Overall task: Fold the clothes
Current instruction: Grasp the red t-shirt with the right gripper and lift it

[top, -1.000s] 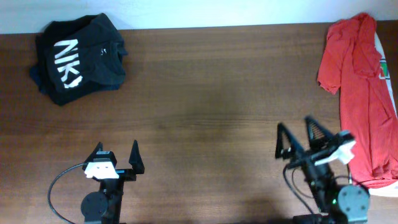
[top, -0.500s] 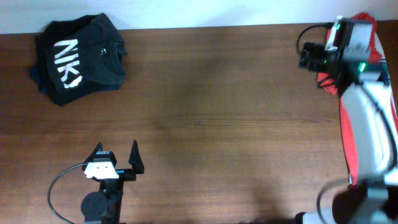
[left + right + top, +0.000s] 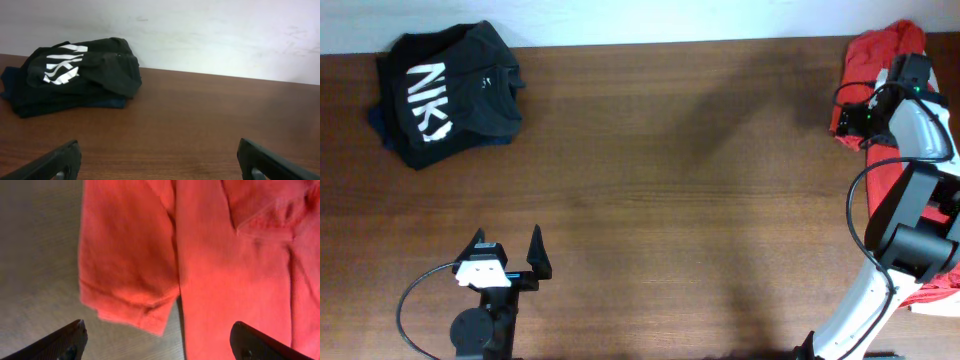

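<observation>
Over sleeve of orange-red T-shirt (image 3: 225,280), right gripper (image 3: 159,345) spread wide — nothing grasped; left gripper (image 3: 507,250) idle, fingers apart — released.

Overhead looks down; left wrist faces wall (image 3: 200,30); right wrist close above T-shirt (image 3: 225,280).

Black shirt (image 3: 75,75): folded pile, white lettering on top, lying on the desk.
Desk (image 3: 200,125): brown wood, running out to the right of and in front of the black shirt.
Wall (image 3: 210,35): white, just behind the black shirt.
Jaws: two dark tips, spread wide, in front of the black shirt and apart from it.
</observation>
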Robot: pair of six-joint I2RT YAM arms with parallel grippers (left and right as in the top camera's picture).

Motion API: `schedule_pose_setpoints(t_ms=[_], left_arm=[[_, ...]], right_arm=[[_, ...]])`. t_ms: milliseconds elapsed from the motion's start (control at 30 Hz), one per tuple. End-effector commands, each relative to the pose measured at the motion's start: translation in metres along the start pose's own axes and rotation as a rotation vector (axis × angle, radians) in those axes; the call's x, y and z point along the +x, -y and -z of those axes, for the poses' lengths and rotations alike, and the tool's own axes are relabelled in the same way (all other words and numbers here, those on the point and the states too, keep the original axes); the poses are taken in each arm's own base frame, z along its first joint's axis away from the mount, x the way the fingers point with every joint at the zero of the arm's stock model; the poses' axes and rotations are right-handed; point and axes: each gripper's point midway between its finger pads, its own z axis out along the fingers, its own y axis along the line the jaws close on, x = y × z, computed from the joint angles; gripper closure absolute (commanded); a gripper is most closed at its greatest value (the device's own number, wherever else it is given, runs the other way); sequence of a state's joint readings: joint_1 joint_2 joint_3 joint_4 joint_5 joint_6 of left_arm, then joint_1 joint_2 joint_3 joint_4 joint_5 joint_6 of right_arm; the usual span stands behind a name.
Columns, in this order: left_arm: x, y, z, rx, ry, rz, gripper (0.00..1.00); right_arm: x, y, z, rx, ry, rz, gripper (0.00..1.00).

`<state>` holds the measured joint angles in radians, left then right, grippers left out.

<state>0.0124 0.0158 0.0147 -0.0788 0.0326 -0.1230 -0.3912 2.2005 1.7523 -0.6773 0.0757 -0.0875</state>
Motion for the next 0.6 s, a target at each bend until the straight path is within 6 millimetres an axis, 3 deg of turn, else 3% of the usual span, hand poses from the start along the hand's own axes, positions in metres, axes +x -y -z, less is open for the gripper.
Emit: schedule_pose_setpoints(t_ms=[0,133,333,400,467,500,567], left_arm=[[0.002,0.001,0.000,0.006,-0.003,-0.013,0.01],[0.002,0.001,0.000,0.006,-0.003,-0.013,0.01],[0.002,0.001,0.000,0.006,-0.003,-0.013,0.01],[0.002,0.001,0.000,0.006,-0.003,-0.013,0.01],[0.002,0.001,0.000,0.006,-0.003,-0.013,0.01],[0.002,0.001,0.000,0.006,-0.003,-0.013,0.01],[0.002,0.001,0.000,0.006,-0.003,-0.013,0.01]], right_arm=[[-0.019,-0.019,-0.002,-0.047,0.068,0.073,0.06],[-0.017,-0.044,-0.021,-0.096,0.068,0.116,0.13],[-0.004,-0.049,-0.048,-0.100,0.033,0.120,0.16],[-0.001,-0.045,-0.053,-0.083,0.019,0.120,0.35],[0.003,-0.043,-0.056,-0.082,0.007,0.115,0.70],[0.004,-0.041,-0.057,-0.073,0.004,0.107,0.82],[0.000,-0.035,-0.051,-0.041,0.007,0.094,0.94]])
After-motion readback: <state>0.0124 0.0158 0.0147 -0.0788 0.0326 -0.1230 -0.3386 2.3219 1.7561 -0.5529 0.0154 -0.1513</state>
